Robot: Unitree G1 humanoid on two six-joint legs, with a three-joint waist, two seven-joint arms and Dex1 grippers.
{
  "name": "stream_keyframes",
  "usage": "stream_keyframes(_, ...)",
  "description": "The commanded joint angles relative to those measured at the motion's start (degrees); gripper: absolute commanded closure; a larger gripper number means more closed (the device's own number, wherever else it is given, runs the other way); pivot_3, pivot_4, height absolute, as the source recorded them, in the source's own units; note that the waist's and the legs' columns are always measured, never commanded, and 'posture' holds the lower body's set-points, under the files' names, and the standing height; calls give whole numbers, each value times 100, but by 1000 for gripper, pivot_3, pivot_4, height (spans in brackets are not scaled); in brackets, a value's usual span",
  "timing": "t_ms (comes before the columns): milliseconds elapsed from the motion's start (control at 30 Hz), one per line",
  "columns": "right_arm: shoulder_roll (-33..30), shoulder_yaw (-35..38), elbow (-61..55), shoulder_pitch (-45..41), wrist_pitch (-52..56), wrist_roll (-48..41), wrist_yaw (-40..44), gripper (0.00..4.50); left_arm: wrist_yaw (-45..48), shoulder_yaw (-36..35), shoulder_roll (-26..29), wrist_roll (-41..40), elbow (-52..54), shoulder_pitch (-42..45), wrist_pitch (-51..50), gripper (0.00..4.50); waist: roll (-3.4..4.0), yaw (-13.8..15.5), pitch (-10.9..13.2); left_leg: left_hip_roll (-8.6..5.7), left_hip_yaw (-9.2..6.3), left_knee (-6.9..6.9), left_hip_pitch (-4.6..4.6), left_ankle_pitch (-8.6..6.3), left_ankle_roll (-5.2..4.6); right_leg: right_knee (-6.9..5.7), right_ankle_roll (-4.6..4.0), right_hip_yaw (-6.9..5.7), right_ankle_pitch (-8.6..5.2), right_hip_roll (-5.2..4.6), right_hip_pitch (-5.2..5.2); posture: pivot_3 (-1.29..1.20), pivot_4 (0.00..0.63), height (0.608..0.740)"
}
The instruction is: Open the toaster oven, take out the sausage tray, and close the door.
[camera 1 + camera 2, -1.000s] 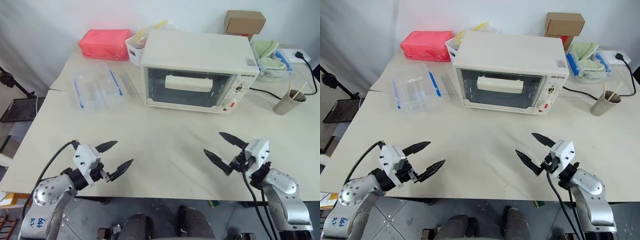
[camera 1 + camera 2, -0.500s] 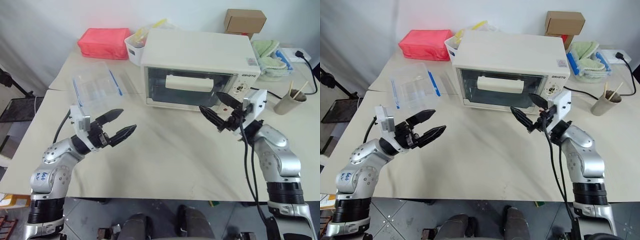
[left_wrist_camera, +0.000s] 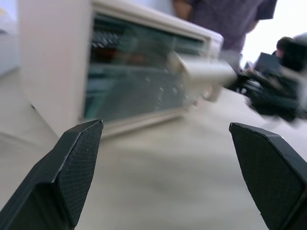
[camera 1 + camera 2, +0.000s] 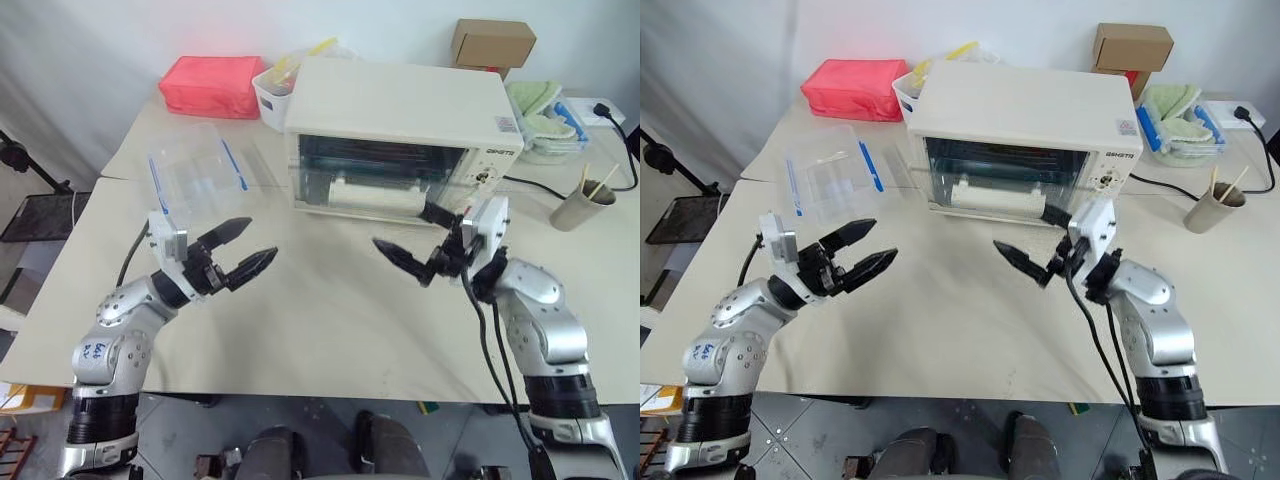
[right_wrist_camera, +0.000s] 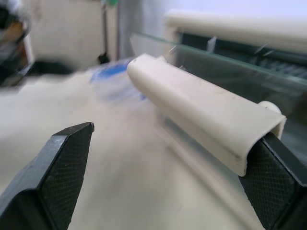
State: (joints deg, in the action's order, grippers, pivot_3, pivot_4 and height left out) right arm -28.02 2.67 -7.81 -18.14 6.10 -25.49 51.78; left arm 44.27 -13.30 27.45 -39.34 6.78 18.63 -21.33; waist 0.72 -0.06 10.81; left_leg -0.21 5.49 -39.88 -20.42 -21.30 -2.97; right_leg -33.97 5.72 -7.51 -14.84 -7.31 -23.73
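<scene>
Toaster oven (image 4: 400, 135) sits on a cream table (image 4: 300, 310) (white wall behind); both claws gape wide, empty.

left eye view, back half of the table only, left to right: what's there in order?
Pink pouch → clear blue-clipped container → white bin → toaster oven, door partly open → green cloth → cup with sticks.

A cream table (image 4: 300, 330) fills the frame's middle; white wall (image 4: 100, 40) along the top, grey floor (image 4: 170, 420) at the bottom.
</scene>
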Motion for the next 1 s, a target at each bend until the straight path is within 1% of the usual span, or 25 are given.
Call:
stream_keyframes(33, -160, 25, -391, 181, -462, 147, 221, 0, -26, -184, -28, -89, -291, 370, 62, 416, 0, 0, 0, -1, 1, 0, 0, 0, 0, -1, 0, -4, 0, 2, 0, 0, 150, 740)
stream_keyframes(100, -203, 35, -353, 263, -624, 265, 240, 0, -38, -118, -72, 51, -613, 693, 155, 888, 0, 0, 0, -1, 1, 0, 1, 0, 0, -2, 0, -7, 0, 3, 0, 0, 150, 740)
stream_keyframes(167, -222, 48, -308, 305, -737, 339, 234, 0, -115, -21, -147, 282, -1013, 1049, 302, 1544, -2, 6, 1, 0, 0, -4, 0, 0, 0, -2, 0, -10, 0, 10, 0, 0, 150, 740)
stream_keyframes(300, -228, 68, -265, 328, -861, 395, 202, 0, -211, 380, -570, 844, -2069, 1917, 702, 2866, -3, 33, 2, -1, 1, -9, 0, 1, -2, -2, 3, -13, 2, 15, 4, 0, 150, 740)
stream_keyframes(333, -231, 66, -264, 331, -872, 402, 198, 0, -197, 422, -641, 926, -2238, 2034, 771, 3131, -4, 34, 2, -2, 2, -9, 0, 2, -2, 0, 4, -13, 2, 15, 4, 0, 150, 740)
stream_keyframes(367, -234, 70, -254, 332, -887, 404, 199, 0, -140, 490, -741, 998, -2435, 2178, 853, 3531, -4, 33, 2, -2, 2, -9, -1, 2, -3, 1, 6, -13, 3, 17, 5, 0, 150, 740)
stream_keyframes(467, -239, 74, -240, 366, -968, 454, 176, 0, -95, 657, -1005, 1240, -2938, 2518, 1085, 4477, -5, 8, 3, 0, 4, -5, -2, 2, -3, 4, 6, -13, 3, 26, 3, 0, 150, 740)
stream_keyframes(600, -241, 116, -305, 496, -1026, 503, 80, 0, 95, 744, -1184, 1399, -3426, 2793, 1236, 4493, -9, 20, 5, 14, 4, -9, -4, 2, -1, 8, 6, -8, 3, 48, 3, 0, 150, 740)
stream_keyframes(700, -283, 305, -486, 913, -1089, 539, -91, 0, 462, 932, -1148, 1571, -3613, 2791, 1347, 4493, -9, 64, 5, 15, 3, -11, -3, 3, 0, 8, 6, -6, 3, 48, 5, 0, 150, 740)
stream_keyframes(767, -325, 480, -647, 1305, -1136, 556, -221, 0, 671, 998, -1110, 1633, -3674, 2746, 1385, 4493, -9, 140, 5, 13, 3, -11, -4, 3, 0, 8, 6, -5, 3, 48, 5, 0, 150, 740)
stream_keyframes(867, -365, 762, -921, 1936, -1178, 573, -420, 0, 886, 1074, -1047, 1732, -3733, 2688, 1454, 4493, -12, 170, 7, 9, 2, -17, -10, 3, -1, 11, 10, -1, 6, 46, 5, 0, 150, 740)
stream_keyframes(1000, -299, 1479, -1317, 3261, -1444, 694, -693, 0, 1145, 1175, -991, 1869, -3709, 2529, 1581, 4493, -11, 185, 6, 10, -2, -20, -3, 3, -1, 12, 13, 1, 7, 48, 14, 0, 150, 740)
